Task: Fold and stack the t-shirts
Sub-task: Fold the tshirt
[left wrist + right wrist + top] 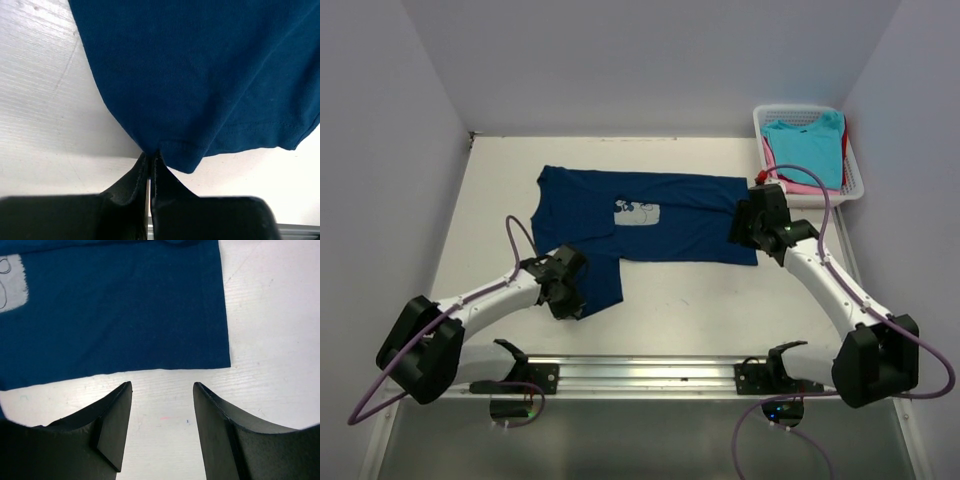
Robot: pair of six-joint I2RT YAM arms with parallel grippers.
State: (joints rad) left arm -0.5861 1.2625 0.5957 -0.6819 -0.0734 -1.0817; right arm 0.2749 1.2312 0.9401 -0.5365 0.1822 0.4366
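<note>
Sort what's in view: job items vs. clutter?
Job: navy t-shirt, hem pinched in the left gripper; right gripper, open over bare table by the shirt's corner; turquoise t-shirt and pink t-shirt, both in the basket.
Not job: basket, table.

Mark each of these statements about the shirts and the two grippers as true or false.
1. The left gripper is shut on the edge of the navy t-shirt. True.
2. The right gripper is clamped on the same shirt. False: its jaws stand open over bare table, with the shirt's hem just ahead of them.
3. A turquoise t-shirt lies on top in the white basket. True.
4. The navy t-shirt is inside the basket. False: it lies spread on the table.
</note>
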